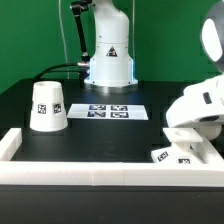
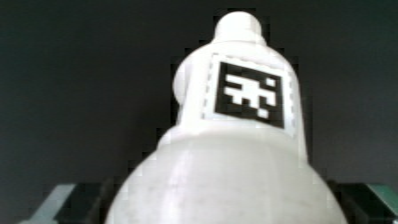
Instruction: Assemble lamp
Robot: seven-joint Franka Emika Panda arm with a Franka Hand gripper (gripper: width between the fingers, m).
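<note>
Three lamp parts in sight. The shade (image 1: 48,106) stands upright, wide end down, just off the marker board (image 1: 108,112) toward the exterior view's left, with a tag facing the camera. The base (image 1: 171,155) lies well away from the marker board toward the exterior view's right and nearer the camera, close to the white rail (image 1: 90,168), two tags showing. The arm (image 1: 200,105) hangs right above the base and hides part of it. The bulb (image 2: 240,105) shows best in the wrist view: it fills the frame, narrow end pointing away from the camera, tag facing the lens. The gripper (image 2: 217,203) is clamped on the bulb's wide rounded end, dark fingers (image 2: 71,203) pressed to either flank. Can't tell whether the bulb touches the base. The robot pedestal (image 1: 108,60) sits behind the marker board.
</note>
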